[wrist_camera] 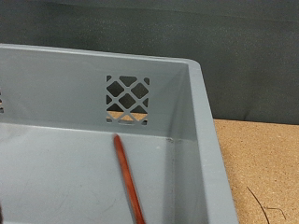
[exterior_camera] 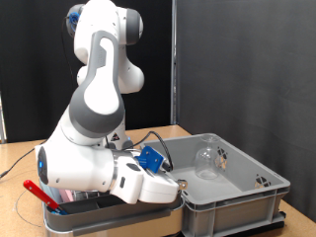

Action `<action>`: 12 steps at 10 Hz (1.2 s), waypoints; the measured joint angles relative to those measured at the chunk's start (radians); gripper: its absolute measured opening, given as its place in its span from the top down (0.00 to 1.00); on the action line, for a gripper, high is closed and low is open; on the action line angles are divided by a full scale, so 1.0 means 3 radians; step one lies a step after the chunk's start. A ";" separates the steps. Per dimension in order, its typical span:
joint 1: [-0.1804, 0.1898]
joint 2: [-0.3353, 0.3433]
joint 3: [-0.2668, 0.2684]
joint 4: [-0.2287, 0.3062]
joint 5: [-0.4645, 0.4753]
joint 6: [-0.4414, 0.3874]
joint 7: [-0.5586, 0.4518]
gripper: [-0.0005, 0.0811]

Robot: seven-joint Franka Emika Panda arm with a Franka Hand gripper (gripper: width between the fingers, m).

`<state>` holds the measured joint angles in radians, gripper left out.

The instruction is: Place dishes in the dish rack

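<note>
Arm bent low at grey bin's left edge, lower centre of exterior view.
Red stick (wrist_camera: 127, 182) lies inside bin, glass (exterior_camera: 206, 158) too; fingers hidden, grip state unclear.

- My exterior camera stands at table height, near, facing the arm (exterior_camera: 99, 109) and the grey bin (exterior_camera: 232, 188).
- My wrist camera looks very near into a bin corner (wrist_camera: 192, 103).
- Both views share the grey bin.
</note>
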<state>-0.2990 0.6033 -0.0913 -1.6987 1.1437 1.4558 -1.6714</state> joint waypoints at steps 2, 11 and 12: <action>0.0023 0.0000 0.0003 0.0000 0.0000 0.0019 0.0000 0.01; 0.0036 -0.0048 0.0085 0.0067 0.0093 -0.0415 -0.0004 0.01; 0.0027 -0.0098 0.0091 0.0071 0.0150 -0.0511 -0.0005 0.01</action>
<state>-0.2910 0.5739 -0.0642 -1.6772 1.1887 1.3026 -1.6729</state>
